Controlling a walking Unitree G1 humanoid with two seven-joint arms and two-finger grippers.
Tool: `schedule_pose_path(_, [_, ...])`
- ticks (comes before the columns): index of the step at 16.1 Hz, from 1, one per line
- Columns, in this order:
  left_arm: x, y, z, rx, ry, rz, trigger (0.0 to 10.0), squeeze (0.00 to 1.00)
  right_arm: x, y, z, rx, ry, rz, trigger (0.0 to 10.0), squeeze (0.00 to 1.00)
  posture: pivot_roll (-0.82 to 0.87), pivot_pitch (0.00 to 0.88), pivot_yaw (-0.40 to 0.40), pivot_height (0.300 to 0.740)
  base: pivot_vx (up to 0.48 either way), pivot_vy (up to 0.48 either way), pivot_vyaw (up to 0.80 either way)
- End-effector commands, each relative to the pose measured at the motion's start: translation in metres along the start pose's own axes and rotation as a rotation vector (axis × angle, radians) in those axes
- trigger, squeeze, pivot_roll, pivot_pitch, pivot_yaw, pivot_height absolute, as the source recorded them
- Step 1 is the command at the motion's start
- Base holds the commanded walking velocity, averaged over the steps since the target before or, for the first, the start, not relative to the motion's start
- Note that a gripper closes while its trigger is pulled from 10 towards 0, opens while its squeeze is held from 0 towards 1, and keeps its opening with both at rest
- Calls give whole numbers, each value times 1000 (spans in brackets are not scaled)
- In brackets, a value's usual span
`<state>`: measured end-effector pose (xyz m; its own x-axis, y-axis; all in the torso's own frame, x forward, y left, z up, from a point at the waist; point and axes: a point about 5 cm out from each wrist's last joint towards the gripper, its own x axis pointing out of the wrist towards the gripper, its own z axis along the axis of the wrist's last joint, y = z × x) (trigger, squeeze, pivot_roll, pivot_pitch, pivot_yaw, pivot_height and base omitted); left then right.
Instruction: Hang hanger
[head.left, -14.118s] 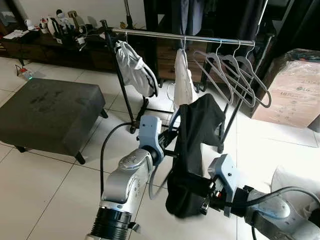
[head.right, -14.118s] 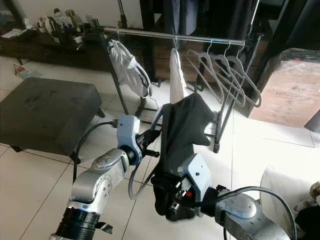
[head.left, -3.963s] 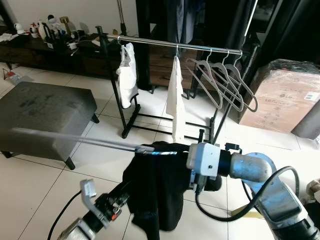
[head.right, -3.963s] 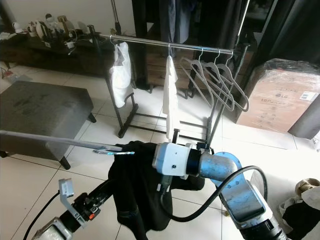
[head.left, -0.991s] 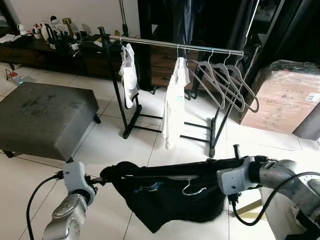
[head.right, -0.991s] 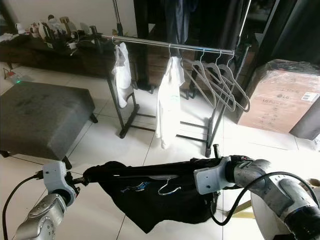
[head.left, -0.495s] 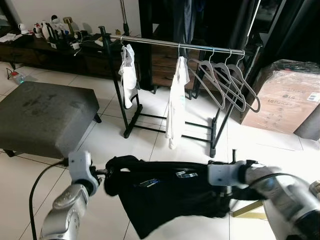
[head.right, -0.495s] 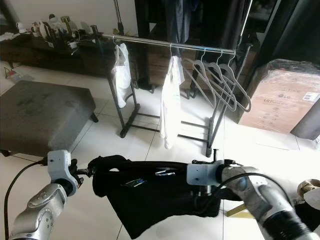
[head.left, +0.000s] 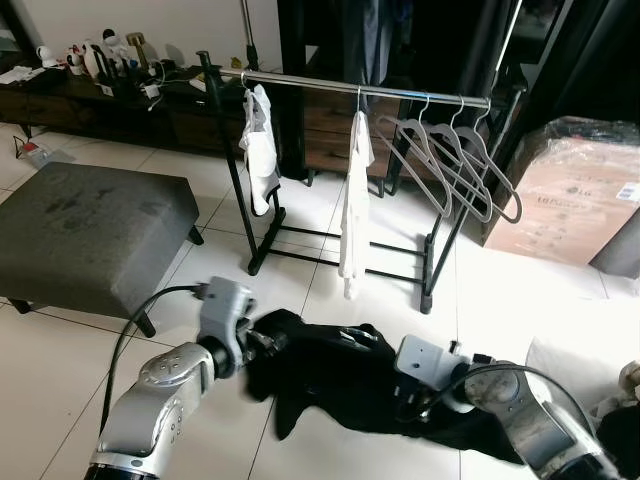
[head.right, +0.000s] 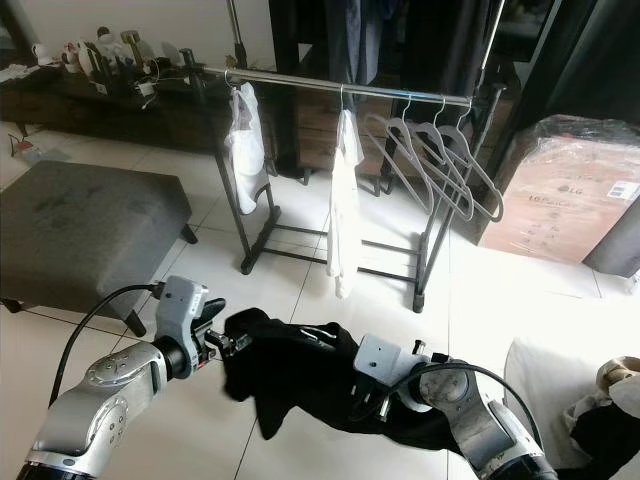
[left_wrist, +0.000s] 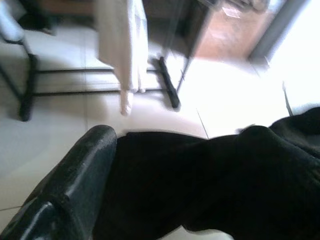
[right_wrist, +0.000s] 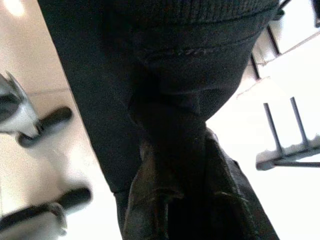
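A black garment hangs bunched low over the white tiles between my two grippers, with a tail drooping at its left. My left gripper is at the garment's left end, shut on the cloth; in the left wrist view the cloth lies against one finger. My right gripper is buried in the garment's right side, shut on a fold. I cannot make out the hanger inside the cloth. Behind stands the clothes rack with its steel rail.
Two white garments and three empty grey hangers hang on the rail. A grey ottoman stands at the left, a cardboard box at the right, a cluttered low cabinet at the back left.
Both grippers have come closer together. The garment, stretched flat between them half a second ago, now sags in a bunch. The hanger hook seen a second ago now shows at the garment's top edge.
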<state>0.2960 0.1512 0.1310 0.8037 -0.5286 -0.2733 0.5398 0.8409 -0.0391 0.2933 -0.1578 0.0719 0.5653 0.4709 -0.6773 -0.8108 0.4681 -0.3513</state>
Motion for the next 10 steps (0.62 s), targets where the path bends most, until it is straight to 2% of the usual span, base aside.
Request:
schedule_pose_path(1, [-2, -6, 0, 52, 39, -51, 10000, 0, -6, -5, 6, 34, -41, -14, 0, 0, -87, 160, 16, 740, 0, 0, 0])
schedule_pose_path(3, [-7, -16, -11, 124, 141, -145, 10000, 0, -6, 0, 7, 38, -34, 0, 0, 0, -86, 158, 18, 740, 0, 0, 0])
schedule_pose_path(4, [-11, -16, -15, 187, 195, -135, 10000, 0, -7, -5, 6, 70, -26, -37, 0, 0, -85, 159, 19, 740, 0, 0, 0])
schedule_pose_path(5, [-12, -11, -15, 194, 200, -76, 10000, 0, -8, -10, 5, 97, -21, -71, 0, 0, -86, 159, 19, 740, 0, 0, 0])
schedule_pose_path(6, [-12, -1, -9, 136, 166, 6, 10000, 0, -11, -15, 4, 129, -27, -91, 0, 0, -84, 159, 19, 740, 0, 0, 0])
schedule_pose_path(9, [-15, 25, 4, 168, 112, 214, 10000, 0, -16, -18, 4, 148, -40, -81, 0, 0, -80, 154, 17, 740, 0, 0, 0])
schedule_pose_path(10, [-16, 28, 7, 163, 103, 236, 10000, 0, -17, -19, 4, 151, -39, -85, 0, 0, -83, 153, 19, 740, 0, 0, 0])
